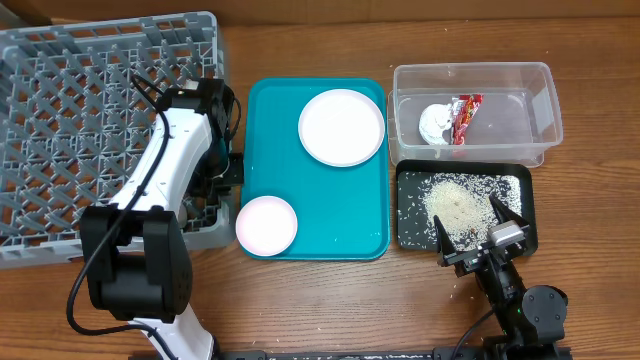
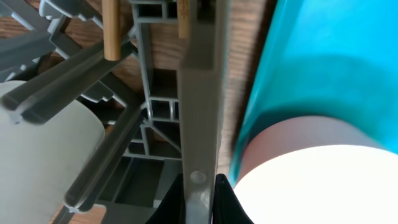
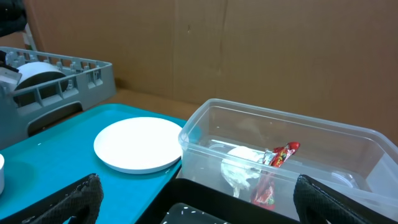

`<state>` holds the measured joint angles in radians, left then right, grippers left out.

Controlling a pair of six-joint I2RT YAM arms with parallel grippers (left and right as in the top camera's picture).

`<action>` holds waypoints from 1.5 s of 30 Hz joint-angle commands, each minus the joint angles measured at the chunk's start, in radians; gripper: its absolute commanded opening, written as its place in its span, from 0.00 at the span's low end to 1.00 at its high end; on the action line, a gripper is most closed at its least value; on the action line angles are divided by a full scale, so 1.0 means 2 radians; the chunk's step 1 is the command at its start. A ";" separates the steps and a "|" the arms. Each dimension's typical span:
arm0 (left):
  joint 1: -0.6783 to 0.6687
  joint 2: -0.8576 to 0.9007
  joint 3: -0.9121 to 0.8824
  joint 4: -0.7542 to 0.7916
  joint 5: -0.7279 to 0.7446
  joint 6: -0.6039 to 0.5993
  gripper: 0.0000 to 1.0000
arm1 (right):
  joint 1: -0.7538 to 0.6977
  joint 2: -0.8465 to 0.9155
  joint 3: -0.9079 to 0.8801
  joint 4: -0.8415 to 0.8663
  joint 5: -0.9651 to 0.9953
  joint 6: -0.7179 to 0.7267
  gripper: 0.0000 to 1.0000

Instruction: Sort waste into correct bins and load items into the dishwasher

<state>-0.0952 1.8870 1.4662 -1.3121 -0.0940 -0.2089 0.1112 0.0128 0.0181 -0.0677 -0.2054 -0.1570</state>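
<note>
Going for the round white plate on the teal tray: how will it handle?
The round white plate lies flat on the teal tray, so its low rim probably offers little to pinch. It looks smooth and stiff, likely slippery, sliding rather than tipping if pushed.

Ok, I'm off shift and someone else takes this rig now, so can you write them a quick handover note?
Left claw: nearly closed at the rack wall, grip unclear.
Right claw: open, empty, at the black tray near edge.
Done: napkin and wrapper in the clear tub; rice in the black tray; grey-green bowl and chopsticks in the rack.
To do: plate and pink bowl, both on the teal tray, go into the rack.
</note>
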 commanded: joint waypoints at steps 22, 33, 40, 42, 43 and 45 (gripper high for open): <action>0.002 -0.005 -0.002 0.026 -0.112 0.127 1.00 | 0.001 -0.005 -0.005 0.003 0.001 0.001 1.00; 0.002 -0.005 -0.002 0.040 0.034 0.127 0.66 | 0.001 -0.005 -0.005 0.003 0.001 0.001 1.00; 0.002 -0.005 -0.002 0.005 0.001 0.116 0.04 | 0.001 -0.005 -0.005 0.003 0.001 0.001 1.00; 0.002 -0.005 -0.002 -0.008 -0.009 0.104 0.04 | 0.001 -0.005 -0.005 0.003 0.001 0.001 1.00; 0.002 -0.005 -0.002 -0.011 -0.009 0.105 0.04 | 0.001 -0.005 -0.005 0.003 0.001 0.002 1.00; 0.002 -0.005 -0.002 -0.011 -0.010 0.104 0.04 | 0.001 -0.005 -0.005 0.003 0.001 0.001 1.00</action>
<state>-0.0704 1.8866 1.4654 -1.3010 -0.1501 0.0067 0.1112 0.0128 0.0181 -0.0685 -0.2050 -0.1577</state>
